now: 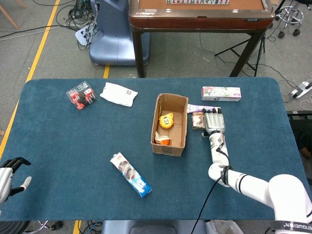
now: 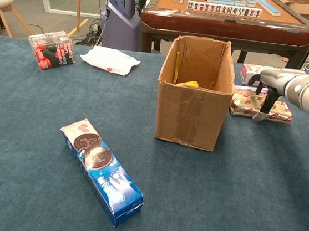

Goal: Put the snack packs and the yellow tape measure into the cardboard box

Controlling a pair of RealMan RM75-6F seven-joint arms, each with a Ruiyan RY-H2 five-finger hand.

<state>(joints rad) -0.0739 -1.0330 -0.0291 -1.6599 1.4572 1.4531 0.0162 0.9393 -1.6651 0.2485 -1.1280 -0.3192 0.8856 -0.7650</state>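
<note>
The right hand [image 1: 213, 122] hovered, fingers spread and holding nothing, over the red-patterned snack pack [image 2: 259, 105] at three o'clock of the cardboard box [image 1: 169, 124], apparently to grasp it, the yellow tape measure [image 1: 166, 120] already lying inside.

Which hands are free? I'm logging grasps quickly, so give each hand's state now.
Left hand: open, holding nothing, at the table's left edge.
Right hand: over the red-patterned snack pack; open, holding nothing.
</note>
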